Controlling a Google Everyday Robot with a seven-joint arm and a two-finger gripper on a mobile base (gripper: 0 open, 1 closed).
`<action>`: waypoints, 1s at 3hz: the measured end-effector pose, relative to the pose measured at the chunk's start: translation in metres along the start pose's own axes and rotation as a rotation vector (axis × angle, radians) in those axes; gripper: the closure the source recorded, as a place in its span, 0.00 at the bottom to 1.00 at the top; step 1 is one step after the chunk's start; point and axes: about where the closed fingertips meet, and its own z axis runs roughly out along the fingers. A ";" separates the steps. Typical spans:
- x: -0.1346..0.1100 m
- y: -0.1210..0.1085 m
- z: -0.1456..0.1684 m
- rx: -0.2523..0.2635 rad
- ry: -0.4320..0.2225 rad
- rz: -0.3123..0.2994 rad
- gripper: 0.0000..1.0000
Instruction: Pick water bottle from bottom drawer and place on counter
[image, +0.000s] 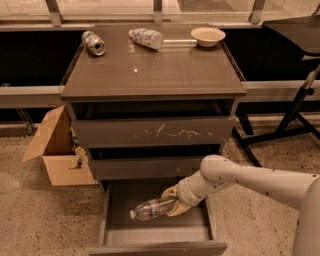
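Note:
The water bottle (149, 208), slim and clear with a white cap, lies tilted above the floor of the open bottom drawer (157, 235), cap pointing lower left. My gripper (172, 202) reaches into the drawer from the right and is shut on the bottle's base end. The white arm comes in from the lower right. The counter (150, 70) is the glossy dark top of the cabinet, high above the gripper.
On the counter's far edge lie a silver can (93, 43), a stout patterned bottle (146, 37) and a beige bowl (208, 35). The scratched drawer (155, 132) and the middle drawer overhang the open one. A cardboard box (55, 150) stands left, a black stand (295, 115) right.

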 end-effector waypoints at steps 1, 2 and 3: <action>-0.016 -0.003 -0.026 0.021 0.038 -0.012 1.00; -0.052 -0.007 -0.079 0.075 0.102 -0.028 1.00; -0.088 -0.011 -0.133 0.137 0.157 -0.056 1.00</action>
